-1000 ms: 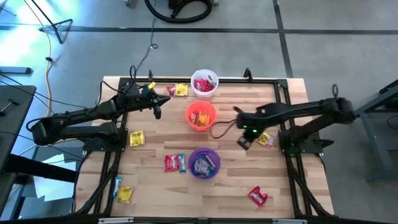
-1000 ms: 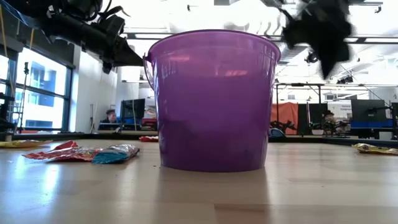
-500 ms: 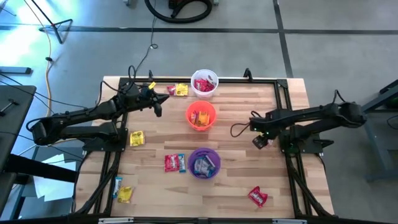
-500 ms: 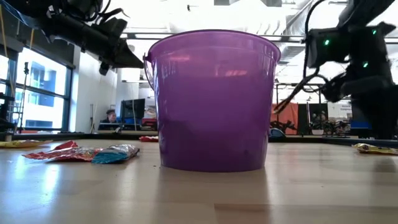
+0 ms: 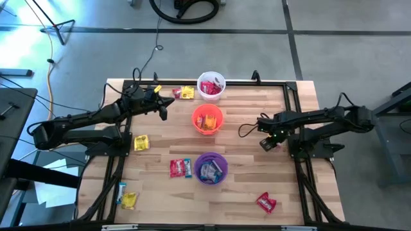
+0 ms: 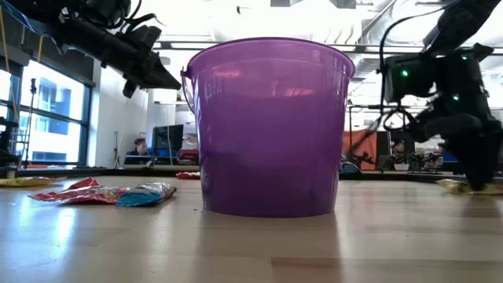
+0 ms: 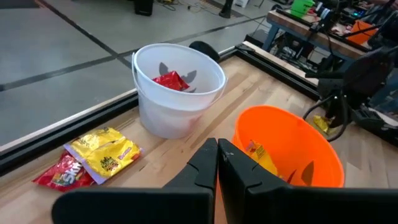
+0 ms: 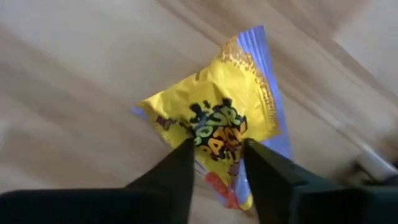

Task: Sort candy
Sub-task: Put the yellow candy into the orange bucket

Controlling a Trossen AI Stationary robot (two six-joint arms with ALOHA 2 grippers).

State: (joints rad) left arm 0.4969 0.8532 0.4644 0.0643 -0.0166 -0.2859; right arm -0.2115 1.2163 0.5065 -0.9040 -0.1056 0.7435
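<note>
step: pick yellow candy (image 8: 214, 134) | right gripper (image 8: 217, 155): fingers part-open astride it, nothing gripped | you: descend squarely, then close across its middle

A: What carries everything?

B: A wooden table (image 5: 244, 186) with a black frame around it.

A: And what stands on it?

B: Three cups in a line down the middle: a white cup (image 5: 210, 86) at the far edge, an orange cup (image 5: 207, 119) nearer, then a purple cup (image 5: 210, 168).

A: Any loose candy?

B: Yes. Red and yellow packs (image 5: 185, 92) lie just beside the white cup. A yellow pack (image 5: 140, 142) lies on the left side. A red and blue pair (image 5: 180, 168) lies just beside the purple cup. Two more (image 5: 127, 199) lie at the near left corner, and a red one (image 5: 266, 203) near right.
</note>
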